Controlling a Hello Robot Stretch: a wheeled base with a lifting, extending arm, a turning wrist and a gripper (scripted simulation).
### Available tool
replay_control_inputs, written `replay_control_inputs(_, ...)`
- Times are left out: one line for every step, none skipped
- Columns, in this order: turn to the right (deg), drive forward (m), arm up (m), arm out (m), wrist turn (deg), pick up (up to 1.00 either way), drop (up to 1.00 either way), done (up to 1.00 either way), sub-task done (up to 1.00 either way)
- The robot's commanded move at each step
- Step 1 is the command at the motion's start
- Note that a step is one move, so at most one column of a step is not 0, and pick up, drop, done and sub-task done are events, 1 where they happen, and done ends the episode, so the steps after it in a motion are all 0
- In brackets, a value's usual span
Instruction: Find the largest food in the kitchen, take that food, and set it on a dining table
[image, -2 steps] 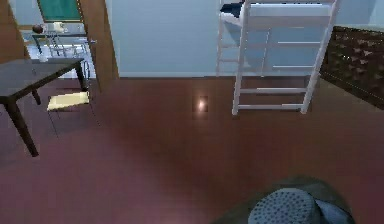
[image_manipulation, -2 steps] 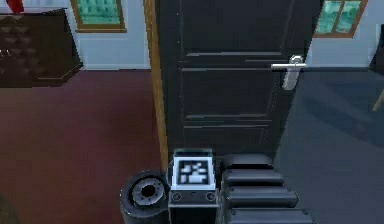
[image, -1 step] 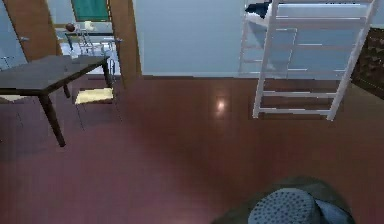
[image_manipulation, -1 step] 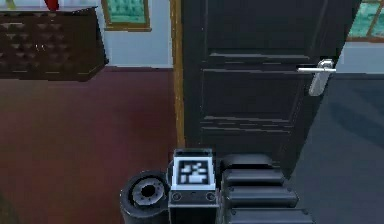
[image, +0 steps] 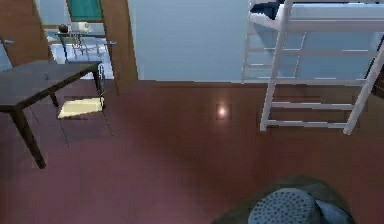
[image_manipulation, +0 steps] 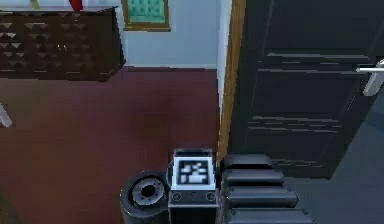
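forward view: small dark round blob (image: 63, 28), too small to name as food, sits on pale counter (image: 88, 36) beyond doorway (image: 121, 40), top left. nearer, dark wooden table (image: 40, 80) stands beside chair with yellow seat on red-brown floor (image: 170, 150). white bunk bed (image: 310, 70) at right. arm side view: hand (image_manipulation: 145, 195) at bottom edge, beside white marker (image_manipulation: 192, 171); far end not made out, cannot tell whether it holds anything. dark door (image_manipulation: 300, 80) at right, dark sideboard (image_manipulation: 60, 45) far left.
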Motion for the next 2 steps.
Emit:
replay_control_inputs(-27.0, 0.00, 0.00, 0.00, 0.0, 0.00, 0.00, 0.00, 0.00)
replay_control_inputs(-3.0, 0.00, 0.00, 0.00, 0.0, 0.00, 0.00, 0.00, 0.00)
